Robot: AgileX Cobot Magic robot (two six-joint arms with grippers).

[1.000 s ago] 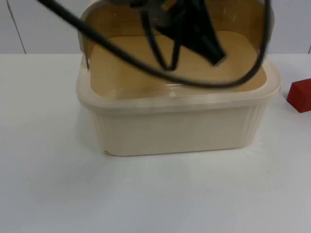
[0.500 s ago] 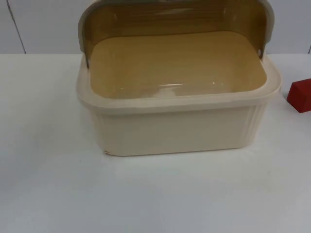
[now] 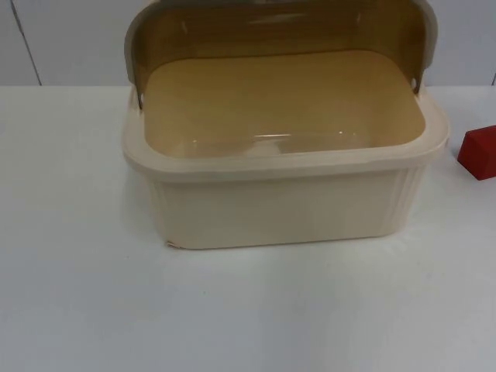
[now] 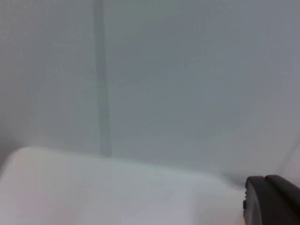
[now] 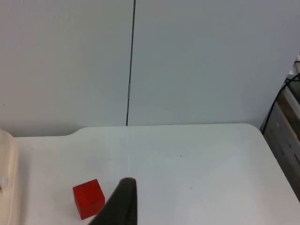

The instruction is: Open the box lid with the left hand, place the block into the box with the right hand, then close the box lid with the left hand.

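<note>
Top view, box (image 3: pixel 283 201): cream plastic, lid (image 3: pixel 279 27) swung up at the back, nothing inside.
Block (image 3: pixel 477 152): red cube on tabletop (image 3: pixel 248 310), just right of box; likely light, rigid; best pinched across flat opposite faces.
Right gripper (image 5: pixel 119 206): near block (image 5: pixel 88 198); jaws open.
Left gripper (image 4: pixel 274 201): moving; jaws cannot tell.

The left gripper's black fingertip (image 4: pixel 272 199) is above the table near the wall. The right gripper's fingertip (image 5: pixel 123 201) hangs over the table.
</note>
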